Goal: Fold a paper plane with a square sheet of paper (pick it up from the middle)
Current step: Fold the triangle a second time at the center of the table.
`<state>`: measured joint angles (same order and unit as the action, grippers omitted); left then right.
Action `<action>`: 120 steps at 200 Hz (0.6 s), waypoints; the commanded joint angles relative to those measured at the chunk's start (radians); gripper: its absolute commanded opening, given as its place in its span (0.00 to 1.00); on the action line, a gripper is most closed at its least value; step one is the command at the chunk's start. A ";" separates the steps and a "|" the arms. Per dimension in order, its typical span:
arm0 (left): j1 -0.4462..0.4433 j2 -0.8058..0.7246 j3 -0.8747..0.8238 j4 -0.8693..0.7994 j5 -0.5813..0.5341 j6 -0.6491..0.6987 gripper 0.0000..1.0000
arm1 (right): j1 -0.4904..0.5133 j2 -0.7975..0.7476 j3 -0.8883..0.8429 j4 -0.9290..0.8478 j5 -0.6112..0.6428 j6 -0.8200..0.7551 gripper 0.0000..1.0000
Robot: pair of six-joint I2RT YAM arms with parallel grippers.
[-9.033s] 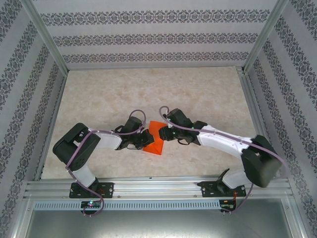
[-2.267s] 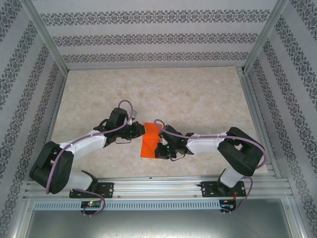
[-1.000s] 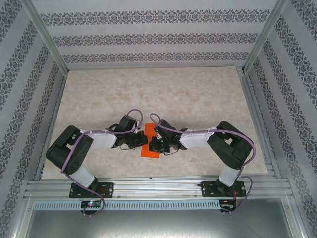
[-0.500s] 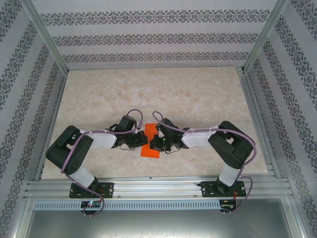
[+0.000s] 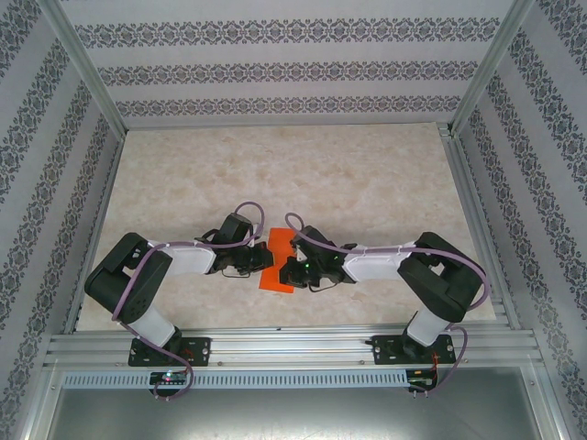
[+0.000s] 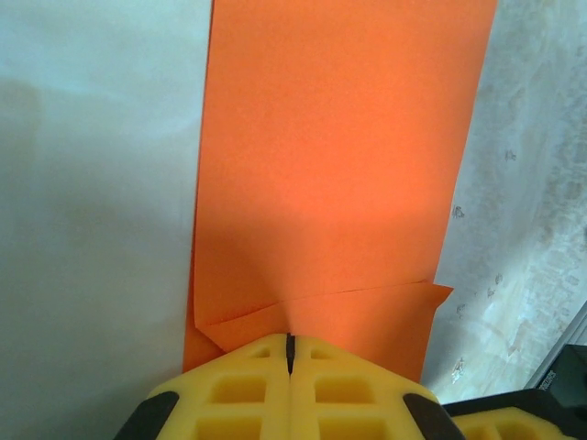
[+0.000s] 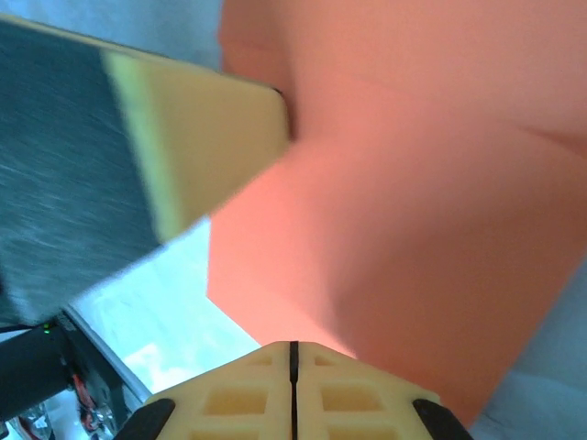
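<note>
1. Currently the square sheet of paper [image 5: 275,280] lies flat on the bench [image 5: 303,174]. It sits in the near half, roughly midway between the left and right edges, with an arm tip at each side.
2. It is not an open square. From above it reads as a narrow oblong running from the near edge toward the far one.
3. In the left wrist view it is a long strip with straight sides. A small flap [image 6: 367,316] is folded across the end nearest the fingers, and its corners poke just past the strip's sides.
4. The left gripper [image 5: 262,266] has its fingers pressed together at the paper's left side. In its wrist view the closed seam sits right at the strip's end. I see no paper between the fingers, so I judge it is bearing down, not pinching.
5. The right gripper [image 5: 288,269] is likewise closed, at the paper's right side. Its wrist view is blurred, with the paper close ahead and a left-gripper finger touching the paper's edge.
6. Progress, my judgement: part way. Lengthwise folds are in. I see no pointed nose, wings or dart shape yet.
7. To do: form the nose, set the centre crease, fold the wings.
8. Risk: the thin paper could slide or spring open when the pressure comes off.
</note>
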<state>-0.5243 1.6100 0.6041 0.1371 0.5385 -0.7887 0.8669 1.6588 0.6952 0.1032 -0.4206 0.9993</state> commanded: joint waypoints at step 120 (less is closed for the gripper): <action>-0.008 0.007 -0.027 -0.102 -0.080 0.012 0.04 | 0.038 -0.026 -0.137 0.032 0.017 0.053 0.06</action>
<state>-0.5247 1.6073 0.6041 0.1349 0.5304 -0.7887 0.8883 1.5951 0.5972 0.1474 -0.4259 1.0309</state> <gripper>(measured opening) 0.066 0.070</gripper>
